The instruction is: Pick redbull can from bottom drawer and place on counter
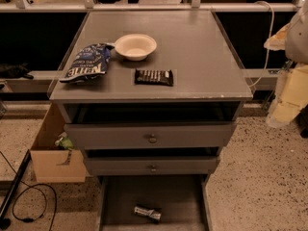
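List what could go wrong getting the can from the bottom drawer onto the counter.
The redbull can lies on its side in the bottom drawer and may roll when touched. The middle drawer sits partly open above, so a lift could hit it. On the counter, the bowl, chip bag and candy bar could be knocked. The hand is in view at the right edge.

arm (299,37) at right edge, pincer (288,97) below it

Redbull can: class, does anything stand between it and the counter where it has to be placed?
Nothing covers the redbull can in the open bottom drawer. The two knobbed drawers jut out between it and the counter, where a candy bar lies near the front edge. The gripper is in view at the right edge.
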Available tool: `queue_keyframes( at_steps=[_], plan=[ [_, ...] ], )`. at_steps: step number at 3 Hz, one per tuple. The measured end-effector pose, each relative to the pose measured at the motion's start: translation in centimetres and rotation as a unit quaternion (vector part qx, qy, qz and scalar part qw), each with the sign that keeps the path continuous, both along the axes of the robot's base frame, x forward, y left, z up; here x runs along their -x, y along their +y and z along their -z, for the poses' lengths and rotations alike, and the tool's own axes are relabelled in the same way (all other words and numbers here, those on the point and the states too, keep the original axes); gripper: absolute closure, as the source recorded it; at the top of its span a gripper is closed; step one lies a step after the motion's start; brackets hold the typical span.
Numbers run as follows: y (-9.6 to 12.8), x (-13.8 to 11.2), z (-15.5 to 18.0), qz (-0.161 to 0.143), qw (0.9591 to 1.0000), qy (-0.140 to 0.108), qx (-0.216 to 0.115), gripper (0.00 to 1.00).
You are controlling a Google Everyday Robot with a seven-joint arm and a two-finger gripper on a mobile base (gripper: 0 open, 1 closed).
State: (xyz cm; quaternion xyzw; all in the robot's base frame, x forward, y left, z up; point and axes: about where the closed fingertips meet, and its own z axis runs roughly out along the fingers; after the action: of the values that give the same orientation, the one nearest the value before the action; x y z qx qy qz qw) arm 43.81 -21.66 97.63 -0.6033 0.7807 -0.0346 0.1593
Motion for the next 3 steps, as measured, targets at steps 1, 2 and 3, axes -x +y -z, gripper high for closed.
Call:
queue_keyframes(
  at_steps=[1,2,3],
  plan=[
    [-0.5,0.4,0.2,0.003,1.0000,-0.004,-0.006,0.00],
    [-2.2,1.3,3.7,0.002,0.9991,-0.002,-0.043,0.00],
    [-3.3,3.3,8.8,-0.007,0.9928,-0.018,-0.118,0.00]
  ],
)
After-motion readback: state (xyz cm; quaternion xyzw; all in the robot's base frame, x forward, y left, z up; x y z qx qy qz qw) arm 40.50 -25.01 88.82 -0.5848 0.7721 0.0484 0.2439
